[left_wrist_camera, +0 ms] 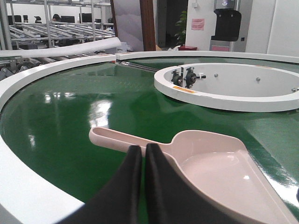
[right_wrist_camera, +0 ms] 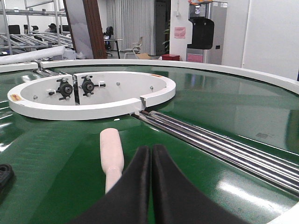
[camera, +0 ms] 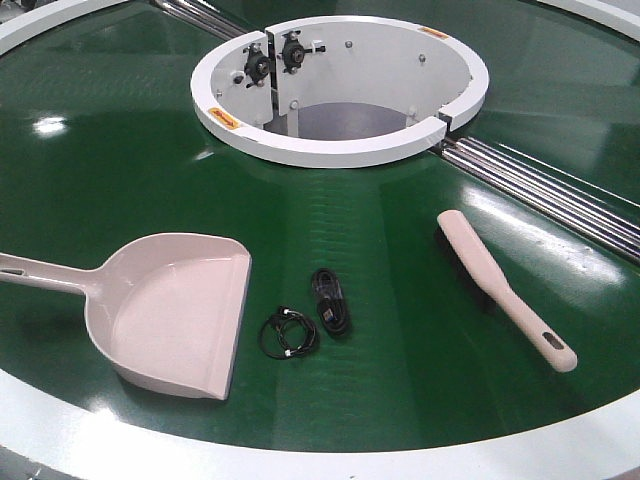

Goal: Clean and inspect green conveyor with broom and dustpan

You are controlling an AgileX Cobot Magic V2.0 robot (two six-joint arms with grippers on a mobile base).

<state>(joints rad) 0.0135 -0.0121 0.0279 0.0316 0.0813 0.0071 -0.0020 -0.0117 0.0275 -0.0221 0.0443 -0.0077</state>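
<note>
- The green conveyor [camera: 120, 180] has both tools lying flat on its belt, in no gripper, so the task appears to be at its very start
- The dustpan [camera: 170, 310] lies near left, its open mouth facing right and its handle running off to the left
- The broom [camera: 500, 285] lies on the right, well apart from the dustpan, with its head at the far end and its handle at the near end
- Between the two tools lie a black cable bundle [camera: 330, 300] and a loose black coil [camera: 288, 333], probably the litter to be swept; neither is in the pan
- The left gripper [left_wrist_camera: 143, 148] is clenched on nothing, its tips well above the belt and clear of the dustpan handle
- The right gripper [right_wrist_camera: 151, 148] is also closed and empty, held level well above the belt, away from the broom's handle
- Judged from this, nothing has been done: both tools need grasping, the cables need sweeping into the pan, and the belt needs inspecting
</note>
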